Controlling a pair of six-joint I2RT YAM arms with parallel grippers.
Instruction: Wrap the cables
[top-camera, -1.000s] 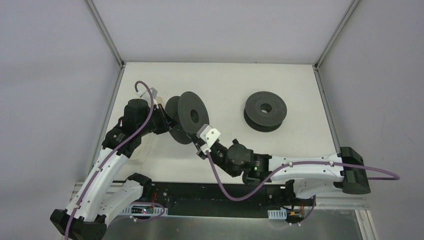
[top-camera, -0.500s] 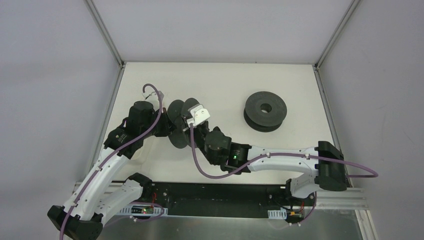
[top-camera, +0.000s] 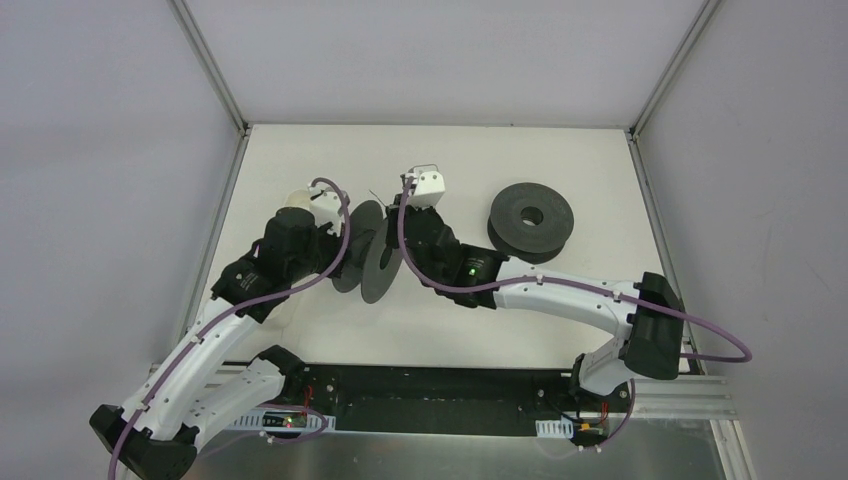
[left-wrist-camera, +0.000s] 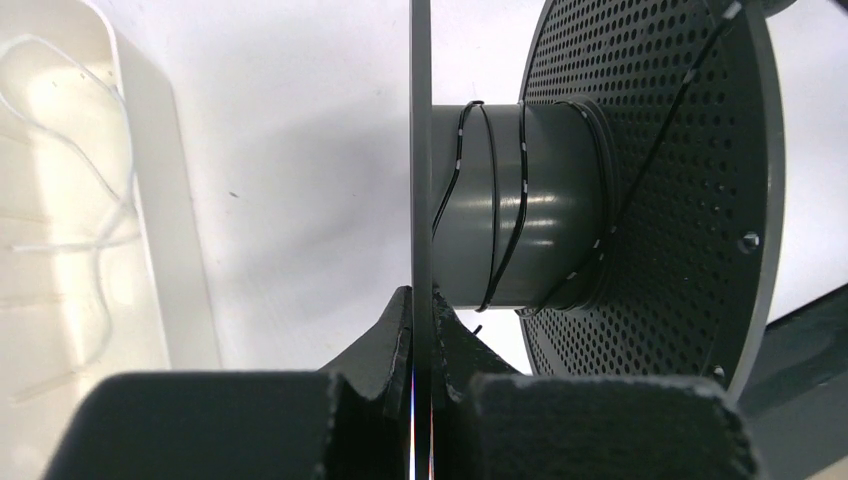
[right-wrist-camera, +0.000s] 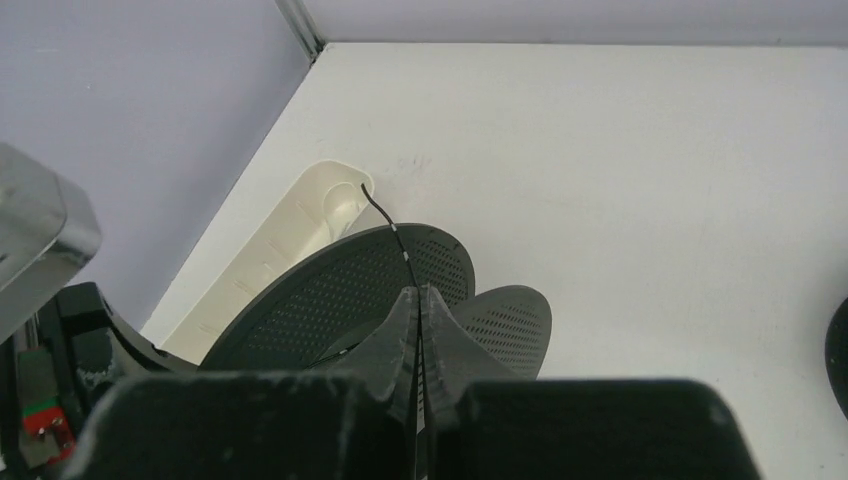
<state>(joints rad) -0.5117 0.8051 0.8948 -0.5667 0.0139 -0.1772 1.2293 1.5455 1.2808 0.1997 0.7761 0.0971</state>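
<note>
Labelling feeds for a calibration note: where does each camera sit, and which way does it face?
Top: above and behind the bases, looking down at the table; shows left arm, right arm, spool between them, spare spool.
Left wrist: looks along left gripper, shut on the spool's flange, at the cable on its hub.
Right wrist: looks past right gripper, shut on the cable, toward the table's far left corner.
Shared: both wrist views show spool, cable and tray.

Matt perf. plastic spool (left-wrist-camera: 660, 180) w/ glossy hub (left-wrist-camera: 545, 230); cable (left-wrist-camera: 522, 160) smooth-skinned.
</note>
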